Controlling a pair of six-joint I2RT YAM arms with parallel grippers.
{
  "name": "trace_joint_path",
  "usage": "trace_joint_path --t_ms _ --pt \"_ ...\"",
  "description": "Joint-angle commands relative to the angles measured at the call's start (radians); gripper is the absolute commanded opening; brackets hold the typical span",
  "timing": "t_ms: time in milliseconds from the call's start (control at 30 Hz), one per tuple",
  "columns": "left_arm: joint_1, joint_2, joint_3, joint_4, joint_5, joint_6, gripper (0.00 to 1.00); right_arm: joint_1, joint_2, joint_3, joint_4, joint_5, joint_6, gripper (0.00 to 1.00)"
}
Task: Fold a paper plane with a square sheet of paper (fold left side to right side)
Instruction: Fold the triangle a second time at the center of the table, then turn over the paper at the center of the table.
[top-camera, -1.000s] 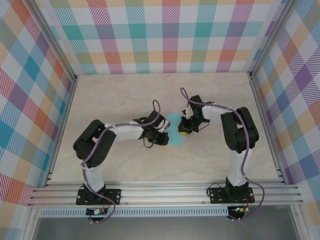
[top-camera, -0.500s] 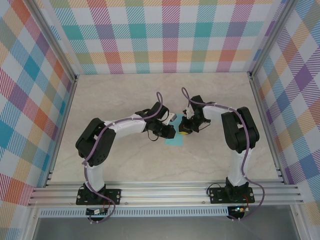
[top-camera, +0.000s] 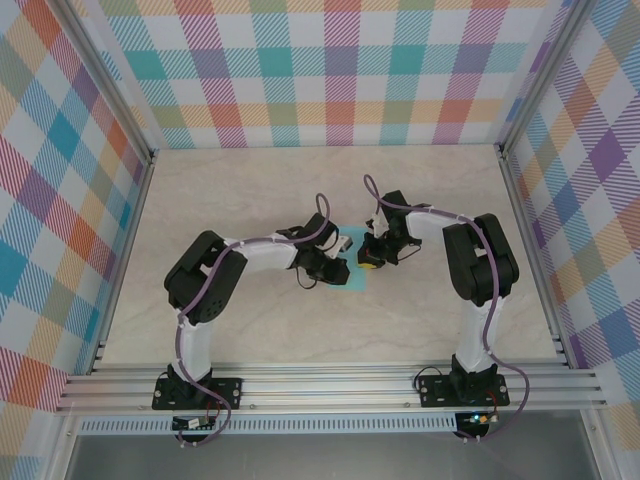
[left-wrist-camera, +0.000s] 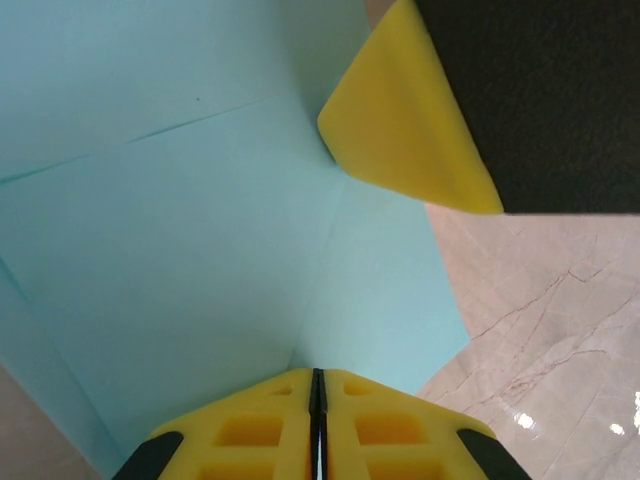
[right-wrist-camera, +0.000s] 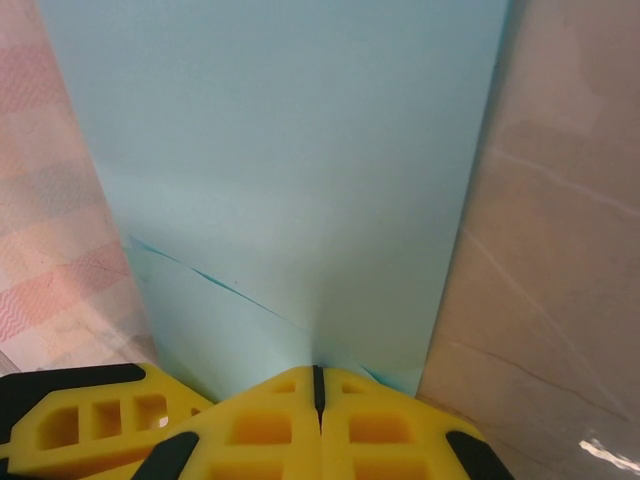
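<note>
The square sheet of paper (top-camera: 352, 284), turquoise, lies mid-table, mostly hidden under both grippers. My left gripper (top-camera: 340, 268) is over the sheet, its shut tips pressing on top of it (left-wrist-camera: 316, 378). The folded paper (left-wrist-camera: 200, 250) lies flat, with creases across it. My right gripper (top-camera: 371, 262) is shut, and its yellow fingertips (left-wrist-camera: 400, 130) rest on the paper's right part (right-wrist-camera: 300, 150). Its tip (right-wrist-camera: 318, 372) touches the sheet with nothing visibly between the jaws. A yellow finger of the left gripper (right-wrist-camera: 70, 425) shows close beside it.
The marble-look table (top-camera: 250, 200) is boxed in by checked walls (top-camera: 340, 60) on three sides. An aluminium rail (top-camera: 330, 385) runs along the near edge by the arm bases. The two wrists stand very close together over the sheet.
My left gripper has travelled right across the sheet, sliding over the folded paper, which stays in place, so less turquoise shows from above. The right gripper has stayed put.
</note>
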Motion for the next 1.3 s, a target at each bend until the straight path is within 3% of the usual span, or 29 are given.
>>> trace_joint_path --t_ms 0,367,633,800,1033,1267 --pt "0.013 -0.041 -0.09 -0.07 -0.028 0.003 0.09 -0.011 0.038 -0.024 -0.013 0.056 -0.019 0.0" --pt "0.02 -0.148 -0.282 -0.024 -0.027 -0.007 0.09 -0.01 0.053 -0.001 -0.028 0.042 -0.03 0.0" --pt "0.054 -0.242 -0.295 -0.007 -0.001 -0.023 0.09 -0.018 0.041 -0.01 0.059 -0.11 -0.009 0.03" --pt "0.088 -0.32 -0.285 0.02 -0.001 -0.054 0.15 -0.057 0.001 -0.031 0.167 -0.247 0.029 0.14" --pt "0.118 -0.306 -0.23 0.105 0.01 -0.115 0.37 -0.114 -0.146 -0.019 0.114 -0.216 -0.03 0.32" --pt "0.118 -0.15 -0.12 0.158 0.095 -0.134 0.47 -0.125 -0.234 -0.072 0.066 -0.156 -0.084 0.51"
